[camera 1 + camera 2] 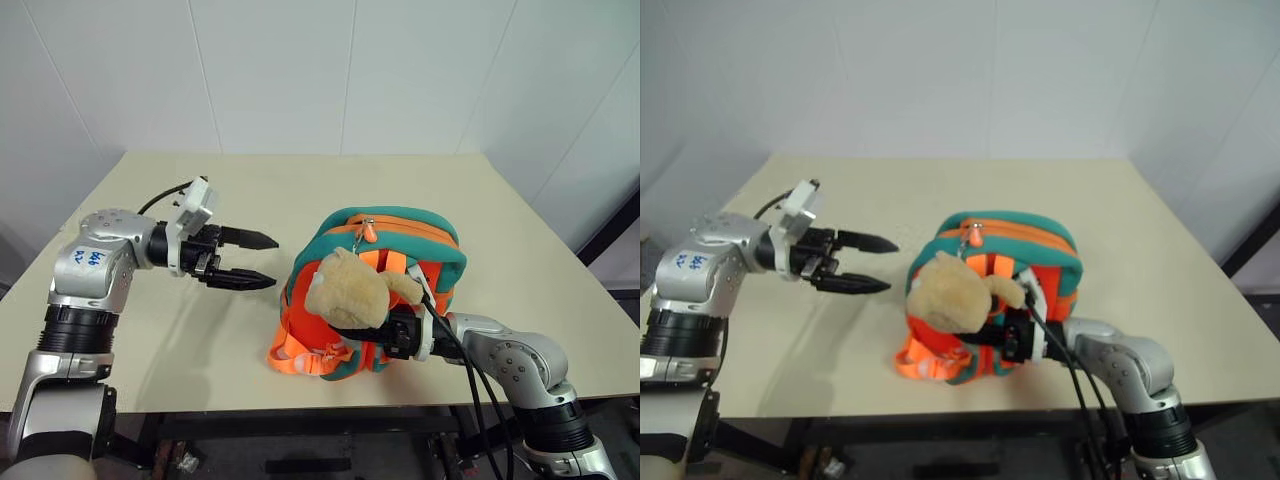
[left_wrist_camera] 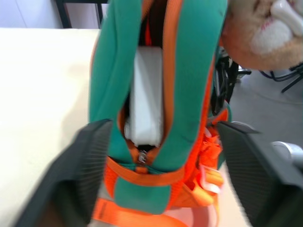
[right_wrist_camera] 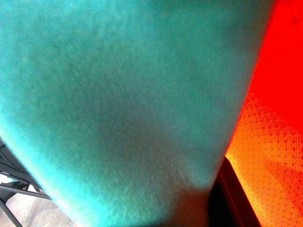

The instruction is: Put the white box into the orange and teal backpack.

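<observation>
The orange and teal backpack (image 1: 400, 240) is soft matt cloth with woven orange strapping (mesh weave visible at close range), its tan plush toy (image 1: 345, 290) is fuzzy pile, the white box (image 2: 147, 94) smooth matt, and the table (image 1: 480, 190) smooth, low-sheen.

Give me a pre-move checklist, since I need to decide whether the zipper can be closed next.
1. White box inside the orange and teal backpack: ok, seen through the open slot.
2. Box fully below the opening: cannot tell.
3. Left gripper open and empty, apart from the backpack: ok.
4. Right gripper steadying the backpack's front under the tan plush toy: ok, pressed against the fabric.
5. Zipper closed: not ok, opening gapes.
6. Backpack upright on the table: ok.
</observation>
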Motion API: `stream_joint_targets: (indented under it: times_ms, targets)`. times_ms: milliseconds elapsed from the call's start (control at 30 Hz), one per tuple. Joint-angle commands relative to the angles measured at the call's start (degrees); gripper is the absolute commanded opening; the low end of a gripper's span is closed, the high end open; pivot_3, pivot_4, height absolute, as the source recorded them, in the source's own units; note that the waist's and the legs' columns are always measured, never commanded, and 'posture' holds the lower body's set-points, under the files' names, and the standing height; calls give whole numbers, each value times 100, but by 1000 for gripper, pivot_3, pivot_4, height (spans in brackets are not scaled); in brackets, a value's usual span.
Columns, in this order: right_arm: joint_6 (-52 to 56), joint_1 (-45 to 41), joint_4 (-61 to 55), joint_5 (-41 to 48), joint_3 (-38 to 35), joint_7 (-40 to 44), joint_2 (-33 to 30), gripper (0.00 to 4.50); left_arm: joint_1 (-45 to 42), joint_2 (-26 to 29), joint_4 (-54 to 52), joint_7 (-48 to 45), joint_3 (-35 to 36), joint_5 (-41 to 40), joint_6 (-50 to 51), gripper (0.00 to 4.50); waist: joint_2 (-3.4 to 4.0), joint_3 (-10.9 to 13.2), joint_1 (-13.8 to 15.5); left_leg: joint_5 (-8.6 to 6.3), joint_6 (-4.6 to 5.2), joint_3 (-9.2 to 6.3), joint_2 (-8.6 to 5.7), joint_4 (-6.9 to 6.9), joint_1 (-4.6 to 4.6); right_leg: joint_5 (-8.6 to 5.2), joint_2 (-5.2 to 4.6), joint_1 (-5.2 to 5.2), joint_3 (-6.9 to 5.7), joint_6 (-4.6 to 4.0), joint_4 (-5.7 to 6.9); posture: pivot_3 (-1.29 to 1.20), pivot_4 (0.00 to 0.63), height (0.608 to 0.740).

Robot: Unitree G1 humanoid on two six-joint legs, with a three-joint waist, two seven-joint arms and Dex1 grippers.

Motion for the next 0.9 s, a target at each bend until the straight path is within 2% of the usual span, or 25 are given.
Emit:
stream_joint_targets:
  times_ms: [33, 267, 700, 900]
  targets:
    - [9, -57, -65, 73, 1, 27, 20, 533, 1, -59, -169, 121, 76, -47, -188, 2255, 0, 0, -2, 0, 0, 0, 0, 1, 0, 0, 0, 0, 0, 0, 0, 0, 150, 740]
    - [13, -49, -81, 74, -9, -4, 23, 533, -120, -533, 74, 546, 5, 95, -666, 25, 0, 0, -3, 0, 0, 1, 0, 1, 1, 1, 1, 1, 3, 2, 1, 0, 150, 740]
    - [21, 25, -188, 142, -78, -123, 31, 533, -188, -972, 450, 673, -507, 627, -1330, 25, 0, 0, 4, 0, 0, 1, 0, 1, 1, 2, 1, 1, 4, 3, -1, 0, 150, 740]
    - [4, 47, -229, 185, -92, -197, 57, 533, -338, -1416, 808, 874, -634, 816, -1603, 25, 0, 0, 15, 0, 0, 1, -1, 2, 0, 2, 1, 1, 5, 3, -1, 0, 150, 740]
